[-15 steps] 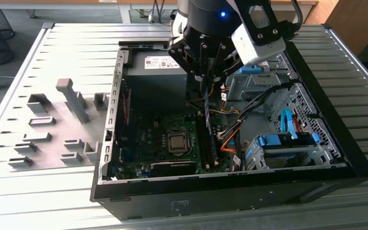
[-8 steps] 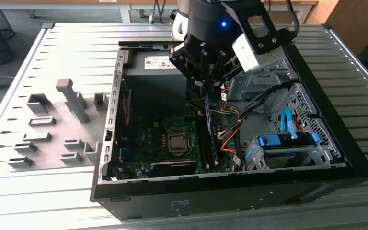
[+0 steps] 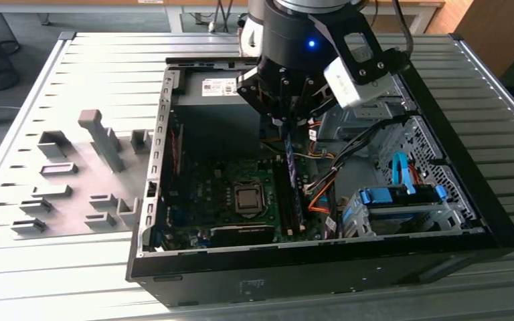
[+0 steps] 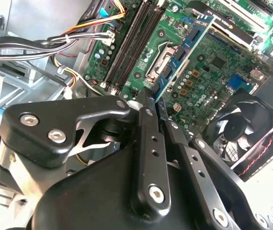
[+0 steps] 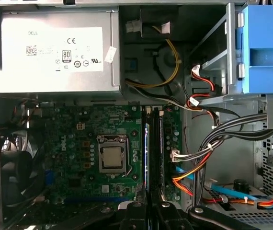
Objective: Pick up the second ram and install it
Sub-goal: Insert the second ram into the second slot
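White label [image 5: 55,48] on power supply, print seemingly certification marks

Daylight on table [image 3: 78,73]; case interior [image 3: 212,134] shadowed; images slightly soft.

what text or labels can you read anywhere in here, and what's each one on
White label on the power supply: marks and fine print, too small to read reliably.
White sticker inside the case, exterior view: blurred.
Motherboard lettering: too small.
The second ram, clamped in the gripper: no readable print.
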`<state>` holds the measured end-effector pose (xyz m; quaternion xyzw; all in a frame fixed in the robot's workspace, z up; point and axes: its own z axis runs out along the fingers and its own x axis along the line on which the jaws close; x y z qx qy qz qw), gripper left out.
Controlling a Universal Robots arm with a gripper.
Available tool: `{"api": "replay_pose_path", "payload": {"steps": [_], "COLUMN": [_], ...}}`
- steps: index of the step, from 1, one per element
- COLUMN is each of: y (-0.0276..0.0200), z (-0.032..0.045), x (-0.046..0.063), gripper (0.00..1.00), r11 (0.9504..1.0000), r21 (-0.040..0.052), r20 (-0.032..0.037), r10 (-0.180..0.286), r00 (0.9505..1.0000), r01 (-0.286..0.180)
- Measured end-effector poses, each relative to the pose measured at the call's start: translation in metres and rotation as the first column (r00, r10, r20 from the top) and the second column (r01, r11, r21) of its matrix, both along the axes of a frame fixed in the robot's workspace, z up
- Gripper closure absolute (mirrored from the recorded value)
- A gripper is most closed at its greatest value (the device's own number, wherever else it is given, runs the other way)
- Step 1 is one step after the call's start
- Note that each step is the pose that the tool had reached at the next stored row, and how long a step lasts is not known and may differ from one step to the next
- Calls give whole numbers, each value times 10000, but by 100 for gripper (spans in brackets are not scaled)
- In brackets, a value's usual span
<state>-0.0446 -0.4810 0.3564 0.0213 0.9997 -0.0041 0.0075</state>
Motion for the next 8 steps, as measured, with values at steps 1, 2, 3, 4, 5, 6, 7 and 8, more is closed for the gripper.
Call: {"api": "replay_pose_path", "payload": {"steps": [1, 2, 3, 4, 5, 6, 7, 8], "y": [0, 0, 0, 0, 0, 0, 0, 0], "z": [-6, -12, -18, -25, -31, -37, -42, -45], "x": [0, 0, 0, 0, 0, 0, 0, 0], "gripper": [86, 86, 86, 86, 86, 86, 86, 86], "r11": [10000, 10000, 10000, 10000, 10000, 10000, 10000, 10000], "r21": [0, 0, 1, 1, 1, 1, 1, 0], "r20": [0, 0, 0, 0, 0, 0, 1, 0], "r10": [0, 0, 0, 0, 0, 0, 0, 0], "r00": [10000, 10000, 10000, 10000, 10000, 10000, 10000, 10000], "r01": [0, 0, 0, 0, 0, 0, 0, 0]}}
